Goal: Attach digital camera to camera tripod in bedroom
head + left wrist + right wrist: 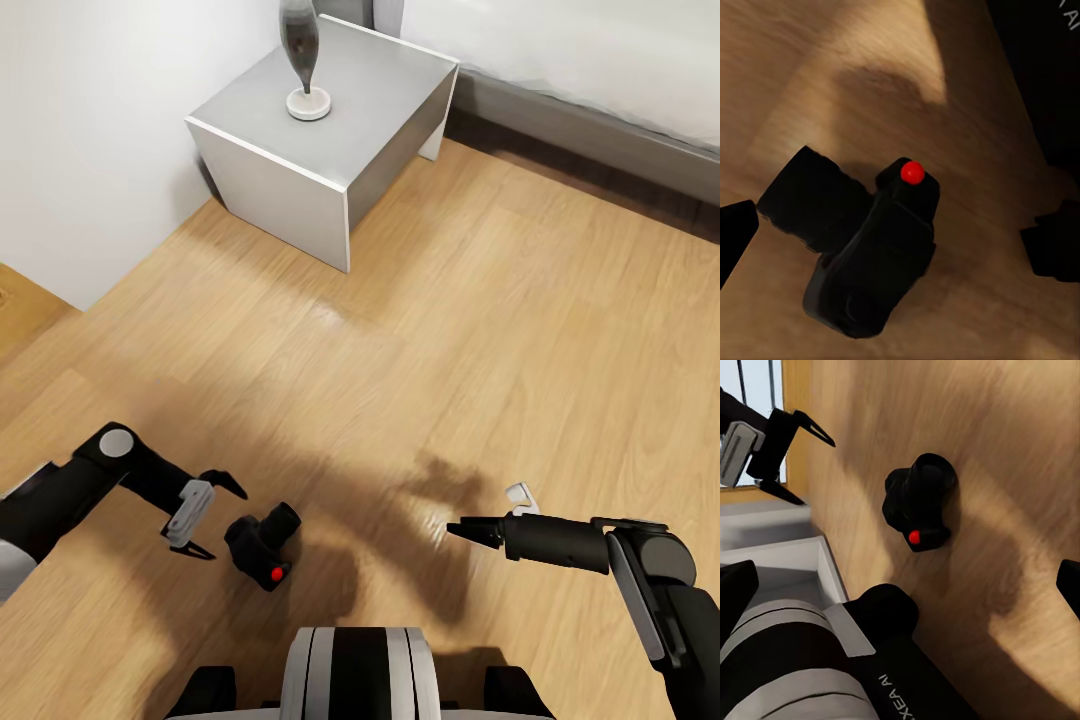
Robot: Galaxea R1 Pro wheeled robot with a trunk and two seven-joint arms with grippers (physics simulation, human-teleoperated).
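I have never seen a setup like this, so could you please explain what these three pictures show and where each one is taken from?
These are simulator renders of a wheeled robot with two arms. The big picture looks down from its head: the left gripper is at the lower left with its jaws open, and the right gripper reaches in from the lower right. The other two pictures come from cameras near each gripper, looking along the fingers.

On the wooden floor lies the digital camera, a small black body with a red button. It rests just beside the open left gripper and nothing holds it. From the left wrist it appears close up; from the right wrist it appears farther off, with the left gripper beyond it.

Further back stand a white side table with a vase, and a bed.
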